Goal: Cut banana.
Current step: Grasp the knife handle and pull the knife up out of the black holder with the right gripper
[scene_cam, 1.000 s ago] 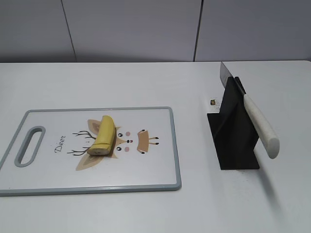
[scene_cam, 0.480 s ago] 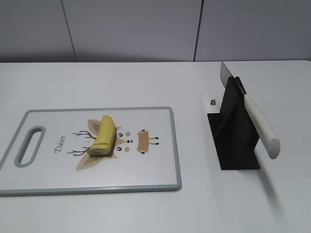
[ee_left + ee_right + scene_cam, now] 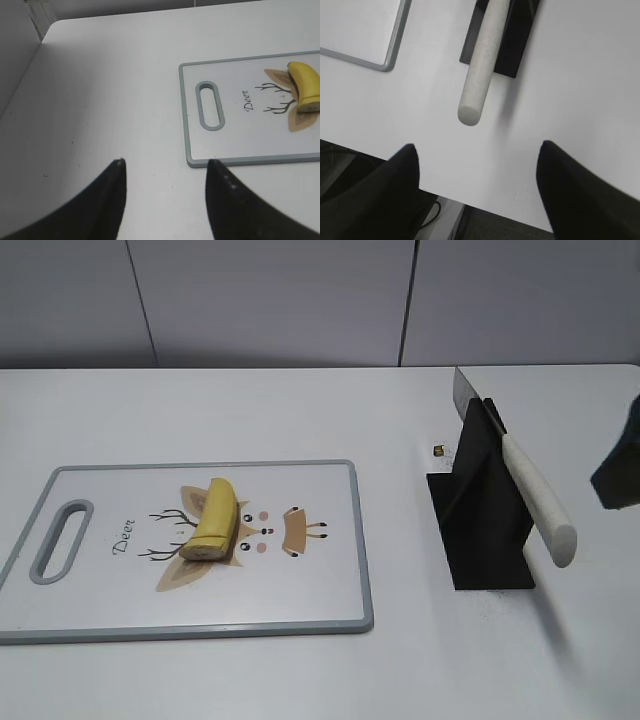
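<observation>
Here the banana (image 3: 214, 521) lies on the cutting board (image 3: 300, 610) in the left half of the exterior frame, a short yellow piece still in its peel, its pale cut end facing the lower edge of the picture. It rests over the deer drawing (image 3: 240, 530) printed at the board's centre, with the word "Deer" and the board's slotted handle (image 3: 61, 541) further left. The board sits flat on the white tabletop (image 3: 300, 410).

In the right half of that frame a black stand (image 3: 480, 530) holds a knife (image 3: 525, 485): the blade points to the upper part of the frame, and the white handle slopes down toward the lower right, past the stand's edge. A tiny dark object (image 3: 438, 450) lies on the tabletop just left of the stand; it is too small to identify. At the far right edge a dark shape (image 3: 622, 470) enters the frame, apart from the knife.

In the left wrist view, the left hand (image 3: 165, 167) hangs over bare tabletop at the bottom of the frame, its 2 fingers apart and holding nothing; the board's handle end is at the right centre and the banana at the upper right.

In the right wrist view, the right hand (image 3: 477, 152) shows 2 dark fingers spread wide at the lower corners, empty, with the knife's white handle end just above the gap between them and not touching either finger.
</observation>
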